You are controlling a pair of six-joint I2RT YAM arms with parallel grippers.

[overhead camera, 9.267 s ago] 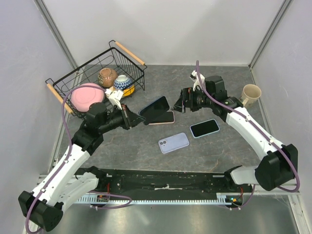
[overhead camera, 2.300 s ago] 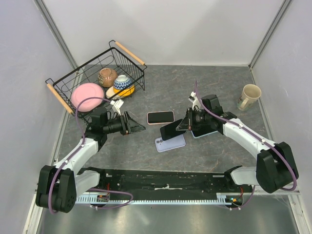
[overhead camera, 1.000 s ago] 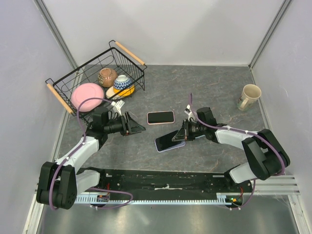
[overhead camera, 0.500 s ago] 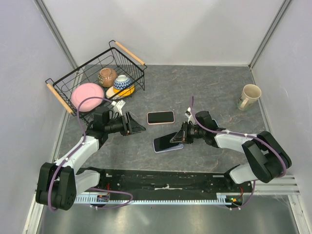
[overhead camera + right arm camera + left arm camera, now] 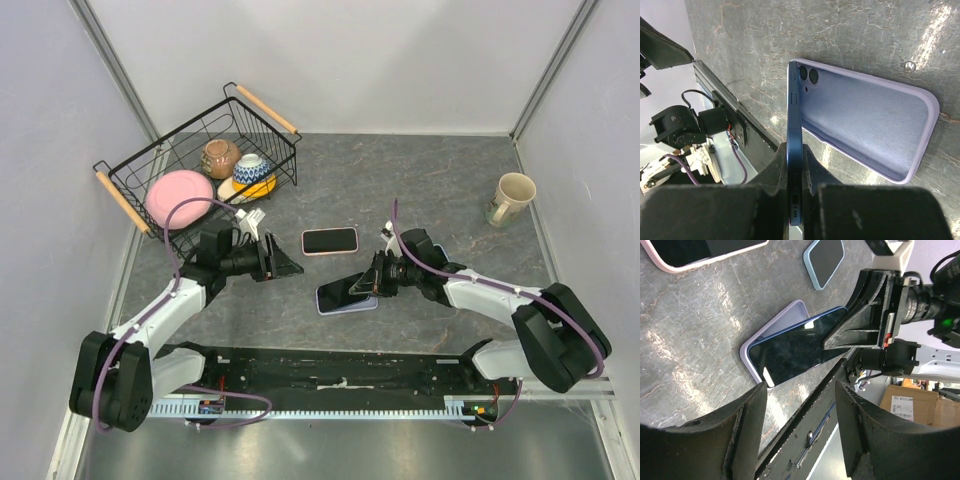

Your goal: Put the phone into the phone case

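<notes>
My right gripper [image 5: 372,284] is shut on the near end of a dark blue phone [image 5: 338,293]. The phone lies tilted over the lavender phone case [image 5: 352,304], its far end down at the case's camera corner. In the right wrist view the phone [image 5: 794,145] stands edge-on between my fingers [image 5: 777,167], with the open case [image 5: 865,125] beside it. My left gripper [image 5: 292,268] is open and empty, a little left of the case. From the left wrist I see the phone's screen [image 5: 795,352] over the case's rim [image 5: 774,329].
A pink-cased phone [image 5: 330,241] lies just behind the case. A light blue phone [image 5: 824,260] lies to the right of it. The wire basket [image 5: 135,190] with bowls stands at the back left, a mug [image 5: 513,195] at the right. The black rail [image 5: 340,370] runs along the near edge.
My right gripper has lowered the phone flatter over the case, which has shifted slightly left with it. The left gripper has crept a little to the right.
</notes>
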